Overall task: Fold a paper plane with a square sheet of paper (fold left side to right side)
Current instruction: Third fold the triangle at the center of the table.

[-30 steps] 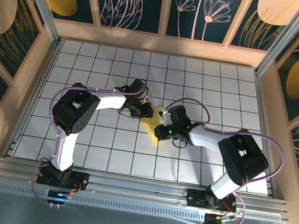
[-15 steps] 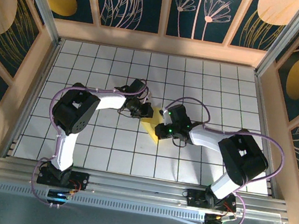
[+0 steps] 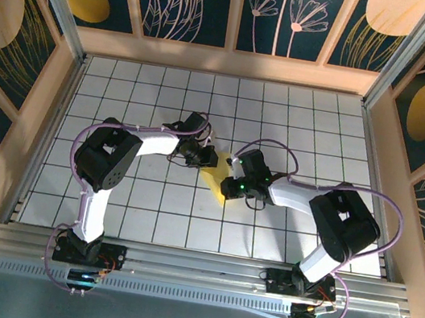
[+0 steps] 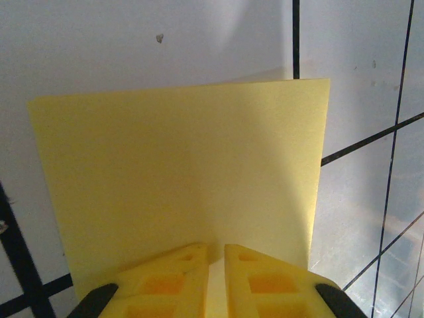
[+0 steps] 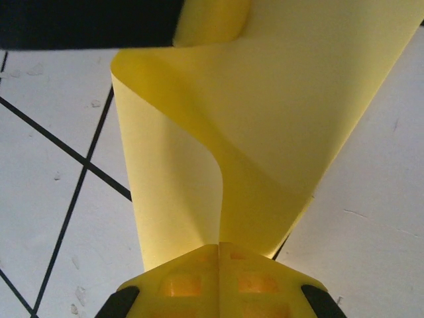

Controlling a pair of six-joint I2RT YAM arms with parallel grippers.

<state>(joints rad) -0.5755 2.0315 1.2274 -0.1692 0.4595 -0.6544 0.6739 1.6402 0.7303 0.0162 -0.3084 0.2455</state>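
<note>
As right pincer point(image 5: 219, 249) grips it, plain paper point(image 5: 285, 99) curls.

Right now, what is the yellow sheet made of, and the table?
Sheet: looks like thin matte paper; it bends in a soft curl with no cracks. Table: probably smooth hard laminate or coated board, white with black grid lines and a faint sheen.

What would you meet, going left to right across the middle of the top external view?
left arm's elbow → left gripper → square sheet of paper → right gripper → right arm's elbow
</note>
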